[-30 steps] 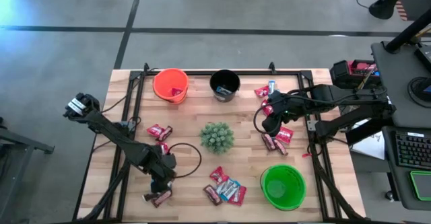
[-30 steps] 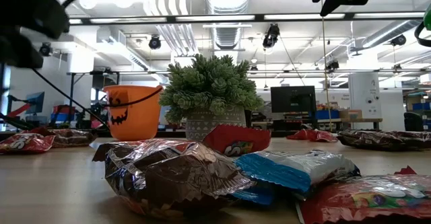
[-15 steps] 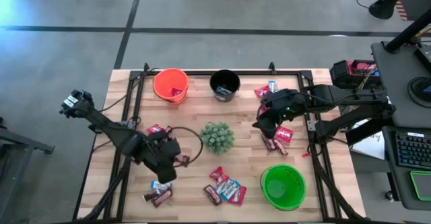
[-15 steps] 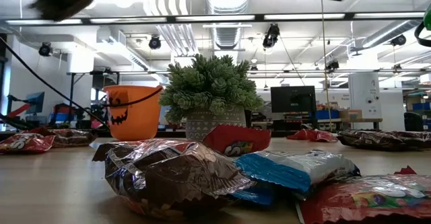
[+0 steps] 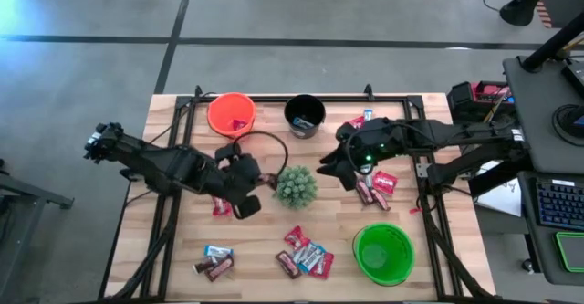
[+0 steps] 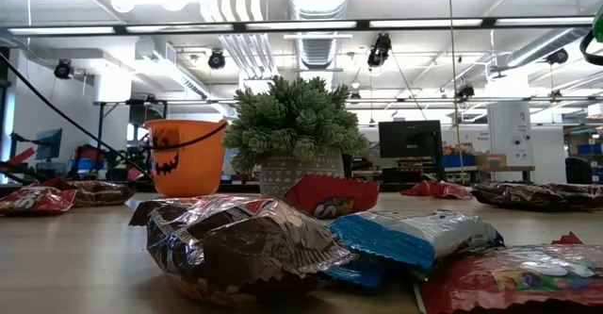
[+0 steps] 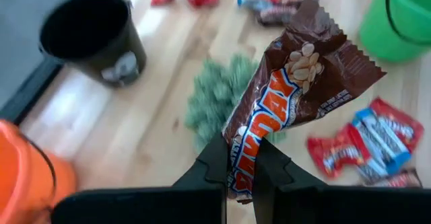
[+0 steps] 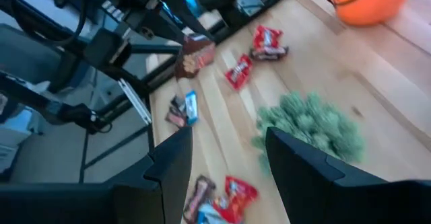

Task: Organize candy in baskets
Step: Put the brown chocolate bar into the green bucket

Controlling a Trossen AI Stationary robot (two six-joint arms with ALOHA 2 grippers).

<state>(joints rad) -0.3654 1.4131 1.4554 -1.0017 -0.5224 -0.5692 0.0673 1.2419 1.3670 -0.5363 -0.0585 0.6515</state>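
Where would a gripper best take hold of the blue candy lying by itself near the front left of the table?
Probably across its narrow middle, coming straight down from above. The blue candy lies flat on the table, so only its top is reachable, and its short width looks easiest for two fingers to span. A brown candy sits close beside it, so the fingers should stay clear of that side.

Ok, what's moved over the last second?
The left gripper, shut on a brown candy bar, lifted it from the front-left pile and swung toward the plant. The right gripper, open and empty, shifted left toward the plant. Baskets and other candy unchanged.
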